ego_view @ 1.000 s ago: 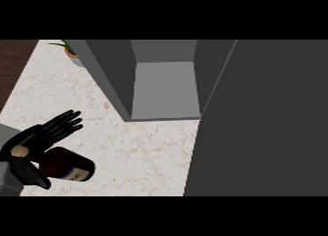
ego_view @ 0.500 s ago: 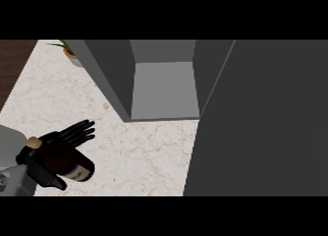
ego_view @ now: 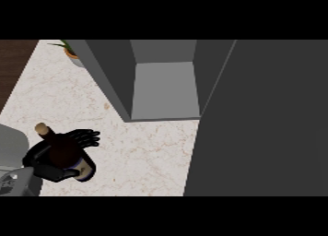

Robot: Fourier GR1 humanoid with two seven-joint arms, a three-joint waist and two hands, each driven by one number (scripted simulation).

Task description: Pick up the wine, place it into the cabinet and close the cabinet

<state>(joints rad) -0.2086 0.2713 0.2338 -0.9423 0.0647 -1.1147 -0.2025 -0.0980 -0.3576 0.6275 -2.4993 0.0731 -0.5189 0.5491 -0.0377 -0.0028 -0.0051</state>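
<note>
The grey cabinet [ego_view: 163, 87] stands open at twelve o'clock on the pale marbled desk [ego_view: 139, 152]. At eight o'clock the left hand [ego_view: 58, 161] curls round the dark wine bottle [ego_view: 61, 147], cork tilted toward eleven.
</note>
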